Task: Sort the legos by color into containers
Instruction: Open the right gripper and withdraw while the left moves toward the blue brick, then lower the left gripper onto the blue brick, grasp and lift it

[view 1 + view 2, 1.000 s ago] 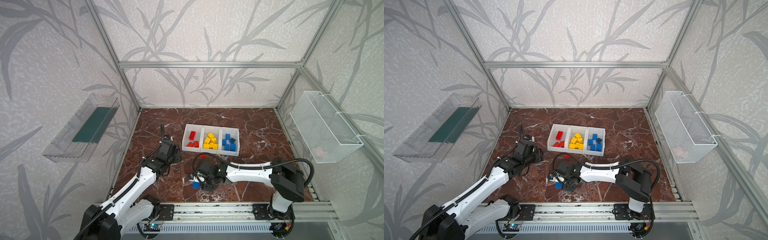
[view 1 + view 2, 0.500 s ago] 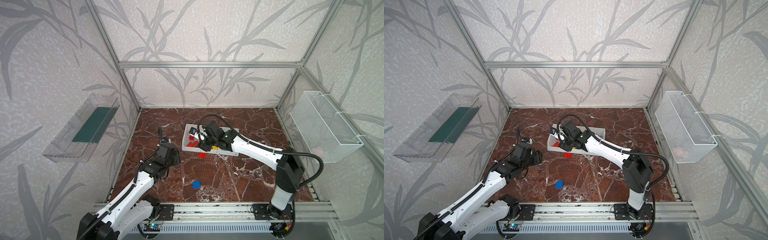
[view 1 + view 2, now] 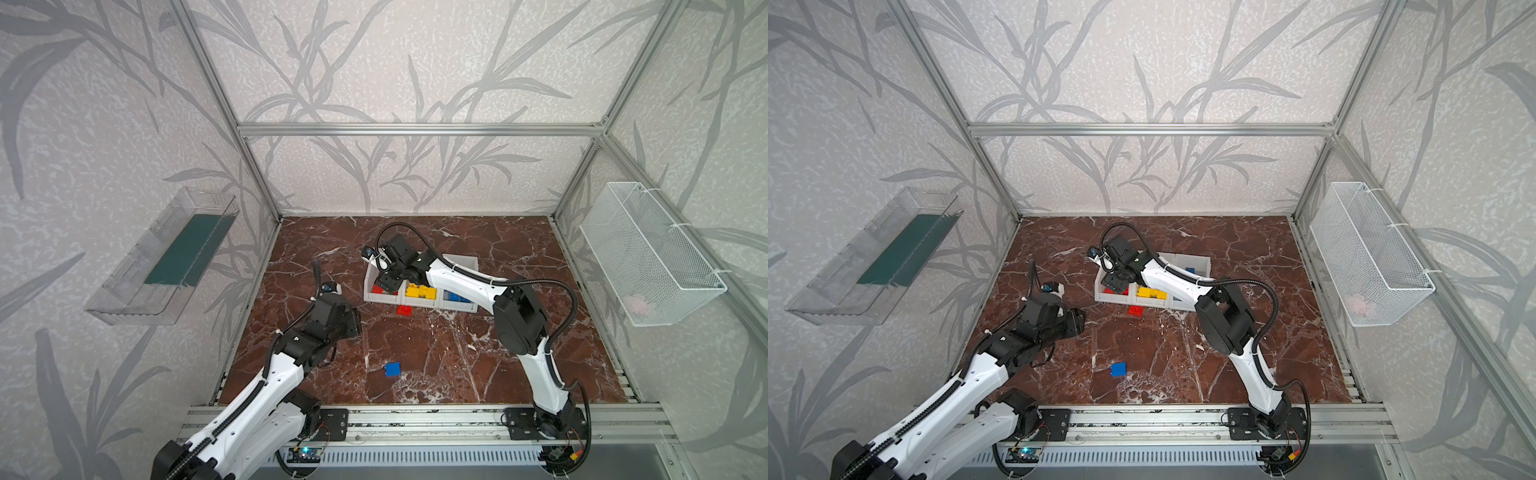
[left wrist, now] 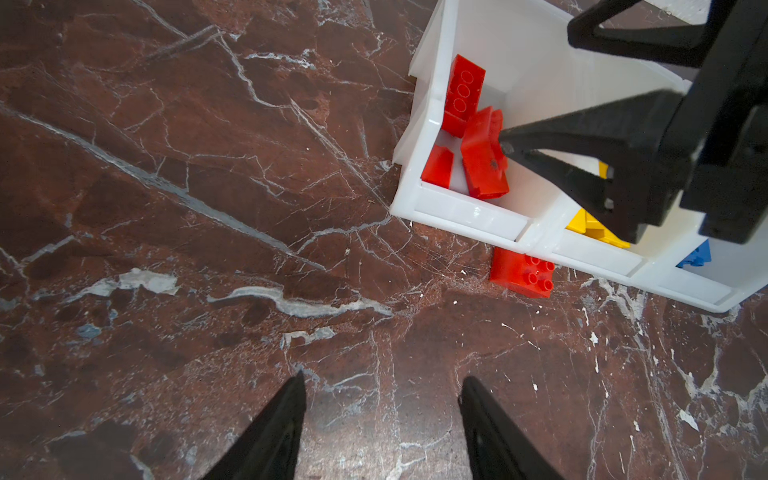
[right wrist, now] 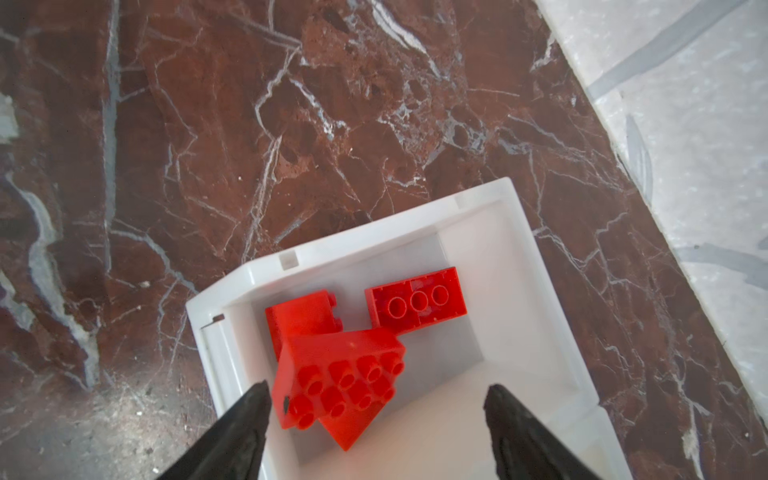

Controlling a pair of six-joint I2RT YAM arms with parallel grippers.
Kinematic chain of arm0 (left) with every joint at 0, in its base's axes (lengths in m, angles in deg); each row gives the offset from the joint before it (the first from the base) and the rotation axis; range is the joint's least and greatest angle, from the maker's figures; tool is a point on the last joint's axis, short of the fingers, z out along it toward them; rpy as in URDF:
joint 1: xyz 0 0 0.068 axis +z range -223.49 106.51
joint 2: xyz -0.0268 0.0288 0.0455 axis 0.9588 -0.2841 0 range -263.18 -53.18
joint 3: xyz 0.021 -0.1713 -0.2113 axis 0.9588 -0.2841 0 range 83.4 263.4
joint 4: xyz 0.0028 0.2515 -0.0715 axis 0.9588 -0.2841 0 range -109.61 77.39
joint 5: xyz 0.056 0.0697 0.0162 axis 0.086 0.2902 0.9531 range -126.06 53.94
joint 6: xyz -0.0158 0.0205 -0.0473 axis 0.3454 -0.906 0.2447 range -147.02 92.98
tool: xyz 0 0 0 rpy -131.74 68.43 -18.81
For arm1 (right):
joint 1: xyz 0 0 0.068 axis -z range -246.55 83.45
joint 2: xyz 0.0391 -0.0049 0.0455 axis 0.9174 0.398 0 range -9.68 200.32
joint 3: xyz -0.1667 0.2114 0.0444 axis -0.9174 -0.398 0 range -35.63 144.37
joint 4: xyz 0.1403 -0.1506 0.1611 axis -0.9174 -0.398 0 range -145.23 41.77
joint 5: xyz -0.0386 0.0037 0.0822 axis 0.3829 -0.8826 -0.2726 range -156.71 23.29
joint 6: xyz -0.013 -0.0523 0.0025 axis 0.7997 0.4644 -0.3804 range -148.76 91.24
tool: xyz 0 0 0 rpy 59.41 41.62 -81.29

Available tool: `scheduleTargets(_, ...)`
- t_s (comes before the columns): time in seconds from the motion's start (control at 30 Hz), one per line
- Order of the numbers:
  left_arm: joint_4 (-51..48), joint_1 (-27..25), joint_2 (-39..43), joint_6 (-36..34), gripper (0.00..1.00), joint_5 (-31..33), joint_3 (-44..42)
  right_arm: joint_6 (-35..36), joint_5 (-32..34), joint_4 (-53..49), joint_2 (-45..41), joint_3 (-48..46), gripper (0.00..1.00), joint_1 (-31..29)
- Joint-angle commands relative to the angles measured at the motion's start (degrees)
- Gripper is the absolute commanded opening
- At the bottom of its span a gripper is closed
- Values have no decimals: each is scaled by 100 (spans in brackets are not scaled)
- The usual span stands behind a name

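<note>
The right fingers [image 5: 245, 428] stand spread wide over the end bin of the containers [image 5: 374, 237] and pinch nothing. A long red brick [image 5: 345, 382] lies tilted between them, studs toward the wrist camera. It sits close against one finger and clear of the other. Behind it in that bin lie two more red bricks [image 5: 417, 305]. The middle bin holds yellow bricks [image 3: 419, 291], the third blue bricks [image 3: 455, 297]. A loose red brick [image 4: 521, 272] sits studs-up on the bench [image 4: 208, 208], right against the containers' low front. The left fingers [image 4: 274, 432] are also spread, with nothing between them, above bare bench near the red bin's corner. A lone blue brick [image 3: 392, 369] lies on open bench, well apart from the containers.
</note>
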Motion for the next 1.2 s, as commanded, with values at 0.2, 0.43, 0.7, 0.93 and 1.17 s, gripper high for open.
scheduleTargets(0.2, -89, -20, 54, 151, 62, -190, -79, -375, 82, 247, -1169, -329, 83, 100)
scheduleTargets(0.43, -752, -486, 138, 289, 62, -85, 73, -944, 441, 354, -2427, -1729, 83, 179)
scheduleTargets(0.7, -1084, -1763, -154, 1237, 63, 83, 124, -2091, 313, 574, -4288, -4013, 84, 607)
scheduleTargets(0.93, -890, -2475, -1026, 1847, 70, -152, 313, -2520, 279, 908, -5729, -5585, 85, 712)
scheduleTargets(1.17, -524, -2986, -1799, 2278, 73, -208, 413, -2624, 326, 863, -6294, -6018, 86, 778)
